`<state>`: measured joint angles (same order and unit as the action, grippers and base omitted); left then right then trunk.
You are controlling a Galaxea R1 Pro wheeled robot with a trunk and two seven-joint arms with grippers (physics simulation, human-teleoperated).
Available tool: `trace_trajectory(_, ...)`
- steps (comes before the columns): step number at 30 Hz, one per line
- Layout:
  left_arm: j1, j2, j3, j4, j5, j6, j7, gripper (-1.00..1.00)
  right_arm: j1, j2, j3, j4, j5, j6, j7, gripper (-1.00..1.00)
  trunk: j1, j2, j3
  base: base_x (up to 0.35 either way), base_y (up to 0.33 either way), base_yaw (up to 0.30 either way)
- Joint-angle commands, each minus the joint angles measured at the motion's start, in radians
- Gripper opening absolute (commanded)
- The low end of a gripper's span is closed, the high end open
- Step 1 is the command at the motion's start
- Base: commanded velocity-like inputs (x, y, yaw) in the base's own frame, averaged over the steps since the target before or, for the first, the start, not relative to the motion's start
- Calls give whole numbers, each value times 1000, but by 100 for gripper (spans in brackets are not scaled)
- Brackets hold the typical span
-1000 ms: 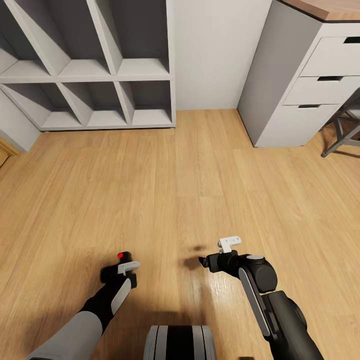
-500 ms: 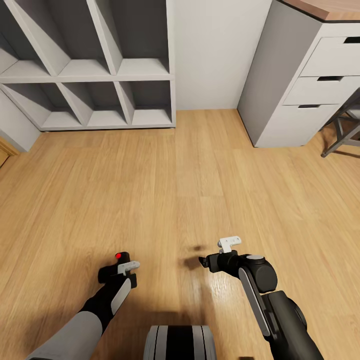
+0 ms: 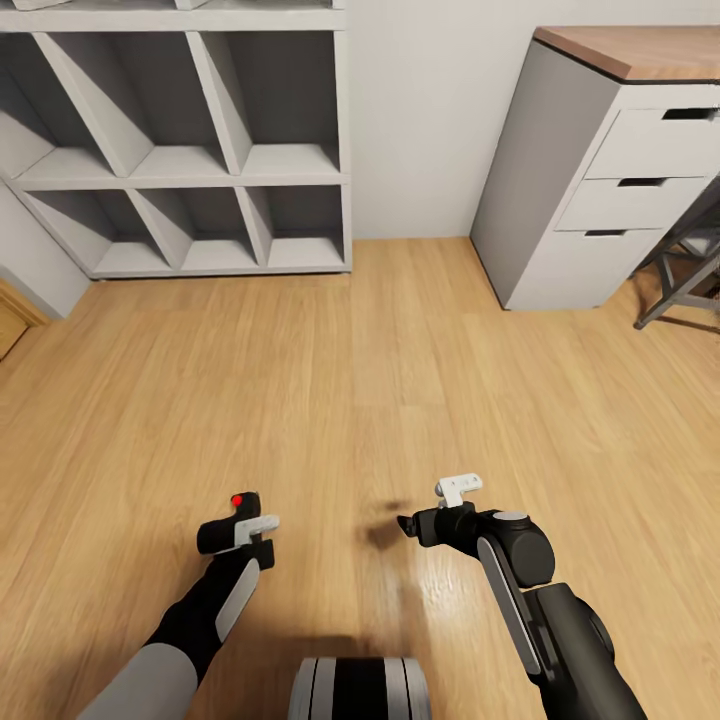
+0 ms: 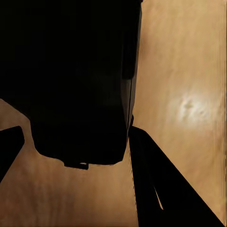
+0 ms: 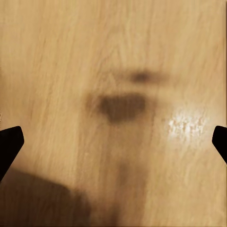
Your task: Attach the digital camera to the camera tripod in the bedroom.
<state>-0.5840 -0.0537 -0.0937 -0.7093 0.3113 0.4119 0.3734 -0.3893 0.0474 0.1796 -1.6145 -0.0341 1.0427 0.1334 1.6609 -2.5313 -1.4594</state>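
The left claw [image 3: 238, 525] is pinching the camera [image 3: 226, 522] low over the floor [image 3: 380, 360]. It looks small, hard and breakable, so gripping its sides seems best. The right claw [image 3: 408, 524] is spread wide.

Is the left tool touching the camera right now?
Touching. In the left wrist view the camera sits between the fingers, its edge meeting one of them. The head view shows the left tool carrying it above the floor.
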Motion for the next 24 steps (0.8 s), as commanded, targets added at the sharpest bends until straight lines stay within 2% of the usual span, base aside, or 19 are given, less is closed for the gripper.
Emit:
trace_trajectory(1,0,1,-4,-2,7,5,6,-100,0,0,0,-1,-3,4,0,100,-1,0,3,0,0,0)
trace_trajectory(15,2,-2,-5,-5,6,5,5,-100,0,-1,-1,-1,-3,4,1,100,-7,3,57,0,0,0)
trace_trajectory(18,2,-3,-5,-5,7,6,4,-100,1,-7,-1,-1,-3,-22,4,100,-8,4,69,0,0,0)
trace_trajectory(19,2,-4,-6,-5,7,6,2,-100,1,-22,-2,-1,-3,-52,17,100,-9,4,73,0,0,0)
trace_trajectory(21,3,-4,-6,-5,7,6,0,-100,1,-32,-2,-1,-3,-65,29,100,-10,5,81,0,0,0)
trace_trajectory(22,3,-5,-7,-5,7,8,-3,-100,1,-57,-6,-1,-3,-84,65,100,-10,5,85,0,0,0)
trace_trajectory(23,3,-5,-7,-5,7,8,-3,-100,1,-57,-6,-1,-3,-84,65,100,-10,5,88,0,0,0)
trace_trajectory(24,3,-5,-9,-5,7,11,-5,-100,1,-69,-8,-1,-3,-91,88,100,-11,5,92,0,0,0)
